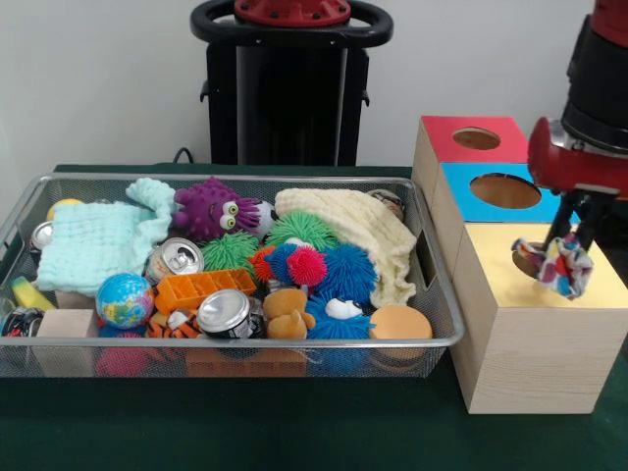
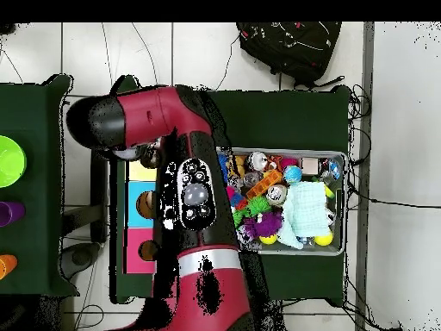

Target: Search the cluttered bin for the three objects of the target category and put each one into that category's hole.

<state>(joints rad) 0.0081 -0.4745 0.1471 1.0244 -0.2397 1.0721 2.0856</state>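
Note:
In the front view my gripper (image 1: pixel 570 238) hangs at the right, shut on a crumpled cloth with red, blue, yellow and white patches. The cloth hangs right over the round hole (image 1: pixel 523 259) of the yellow-topped wooden cube (image 1: pixel 535 343) and covers most of it. The silver wire-mesh basket (image 1: pixel 235 181) lies to the left, full of clutter. No other such cloth shows plainly in it. In the overhead view the red arm (image 2: pixel 194 198) covers the gripper, the cloth and part of the cubes. The basket (image 2: pixel 341 252) lies to its right.
A blue-topped cube (image 1: pixel 496 192) and a red-topped cube (image 1: pixel 471 139) stand behind the yellow one. The basket holds a purple plush (image 1: pixel 211 208), spiky balls (image 1: pixel 345 271), cans (image 1: pixel 225 312), a globe ball (image 1: pixel 125 299) and cloths (image 1: pixel 98 243). The pedestal (image 1: pixel 290 88) stands behind.

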